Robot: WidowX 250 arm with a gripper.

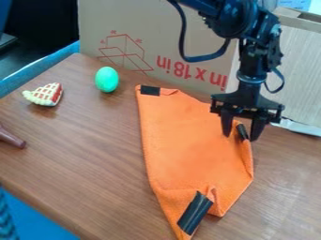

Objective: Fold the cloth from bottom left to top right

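Note:
The black gripper point(240, 136) hangs over the right edge of the orange cloth point(188, 140), its two fingers apart and pointing down. Between and just beside the fingers is a black tape patch on the cloth's upper right edge; whether the fingertips touch the cloth I cannot tell. The cloth lies lengthwise on the table, with a black patch at its upper left corner and a larger one near its bottom tip. Small folds show beside the bottom patch, and the right edge is slightly raised or turned over.
On the brown wooden table point(81, 154), a green egg point(106, 79) and a toy pie slice point(44, 94) lie at the upper left. A brown rod-like object point(11, 138) is at the left edge. Cardboard boxes point(144, 47) stand behind the cloth and arm.

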